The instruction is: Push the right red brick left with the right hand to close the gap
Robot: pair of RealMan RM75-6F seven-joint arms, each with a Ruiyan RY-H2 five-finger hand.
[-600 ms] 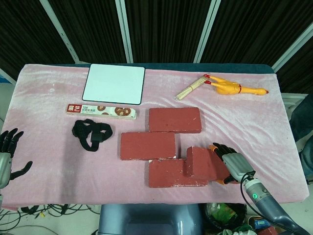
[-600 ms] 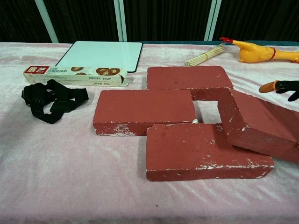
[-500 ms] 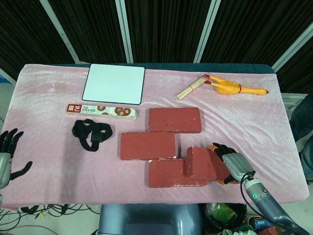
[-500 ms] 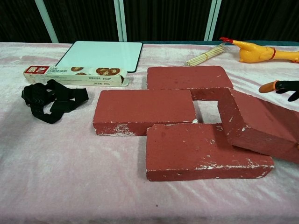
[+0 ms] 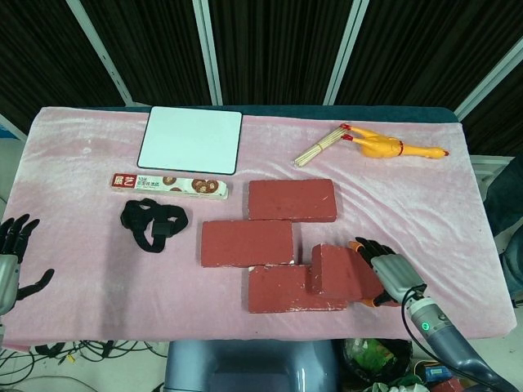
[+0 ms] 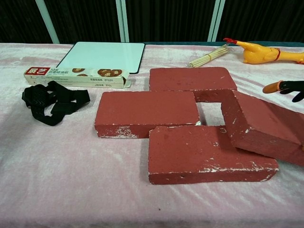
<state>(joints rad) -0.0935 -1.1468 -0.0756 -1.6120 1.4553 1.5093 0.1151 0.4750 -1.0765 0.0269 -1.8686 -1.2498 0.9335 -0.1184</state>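
- My right hand (image 5: 384, 273) is showing a pale grey back, black fingers and orange fingertips (image 6: 271, 88).
- A green light is glowing on the grey wrist cuff; a black cable is looping beside it.
- My left hand (image 5: 12, 257) is showing black fingers on a grey palm.

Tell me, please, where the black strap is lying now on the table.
In the head view the black strap lies on the left part of the pink cloth, just below the long biscuit box and left of the middle red brick.
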